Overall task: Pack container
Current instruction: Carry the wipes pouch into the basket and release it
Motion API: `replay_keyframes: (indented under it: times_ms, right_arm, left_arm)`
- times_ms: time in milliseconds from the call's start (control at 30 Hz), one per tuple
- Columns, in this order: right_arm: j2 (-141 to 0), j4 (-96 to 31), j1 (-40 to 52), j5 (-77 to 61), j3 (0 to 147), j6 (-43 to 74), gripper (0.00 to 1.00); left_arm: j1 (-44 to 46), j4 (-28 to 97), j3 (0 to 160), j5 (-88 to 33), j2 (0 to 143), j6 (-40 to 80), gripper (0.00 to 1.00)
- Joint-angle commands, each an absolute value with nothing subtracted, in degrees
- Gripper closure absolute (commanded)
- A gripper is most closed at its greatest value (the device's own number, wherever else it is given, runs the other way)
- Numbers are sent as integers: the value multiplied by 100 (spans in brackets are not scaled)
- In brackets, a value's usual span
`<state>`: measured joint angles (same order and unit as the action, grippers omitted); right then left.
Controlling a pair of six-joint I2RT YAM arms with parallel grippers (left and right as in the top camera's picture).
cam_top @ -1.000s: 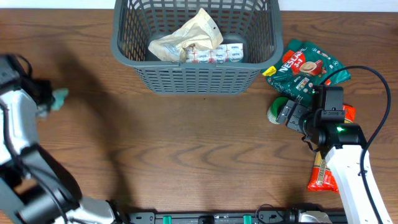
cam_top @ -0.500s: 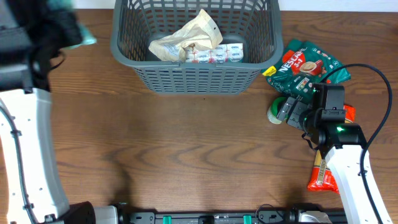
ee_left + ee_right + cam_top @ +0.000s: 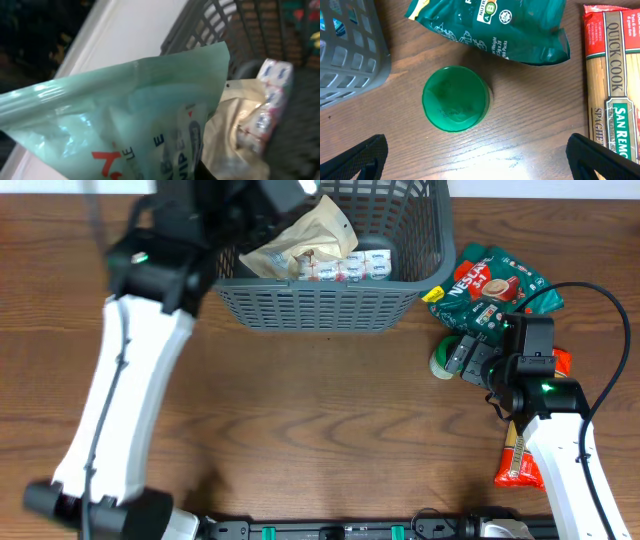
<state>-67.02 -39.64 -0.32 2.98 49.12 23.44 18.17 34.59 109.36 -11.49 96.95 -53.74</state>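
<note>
Partly packed: two items (image 3: 300, 245) in basket (image 3: 320, 305); left gripper (image 3: 265, 200) clamps a pouch (image 3: 125, 115) at its edge; right gripper (image 3: 480, 157) gapes above jar (image 3: 456, 98); bags (image 3: 495, 285) lie outside.

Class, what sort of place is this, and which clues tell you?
Probably a robotics lab bench: two robot arms at a wooden table, one holding a green pouch over a part-filled gray basket, spaghetti and a jar waiting nearby.

L arm (image 3: 140, 350) has swung from the surface's (image 3: 330, 420) left edge up and across — now over the container's (image 3: 320, 305) rear-left corner. Its pale green pouch (image 3: 125, 115), out at the far left 1 s ago, is now above the basket interior — next to the tan bag (image 3: 235, 135).
</note>
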Motion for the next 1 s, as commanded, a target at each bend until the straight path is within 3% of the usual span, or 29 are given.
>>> replay_keyframes:
  times_ms: [0, 433, 567, 767, 867, 967]
  right_arm:
    - [-6709, -3981, -78, 311, 5019, 2263, 1]
    - [-6709, -4189, -78, 250, 5019, 2263, 1]
    - [-6709, -4200, -78, 250, 5019, 2263, 1]
    - [-6709, -4198, -78, 252, 5019, 2263, 1]
    - [-6709, -4200, -78, 252, 5019, 2263, 1]
    - [-6709, -4200, -78, 252, 5019, 2263, 1]
  left_arm:
    - [1802, 3240, 11024, -773, 10250, -5996, 92]
    - [1566, 3079, 11024, -34, 11531, -5966, 94]
    - [1516, 3159, 11006, -36, 11585, -5940, 88]
    - [1511, 3304, 11006, -36, 11585, -5924, 57]
    - [1511, 3380, 11006, -38, 11585, -5902, 1]
    - [1511, 3398, 11006, -38, 11585, -5859, 1]
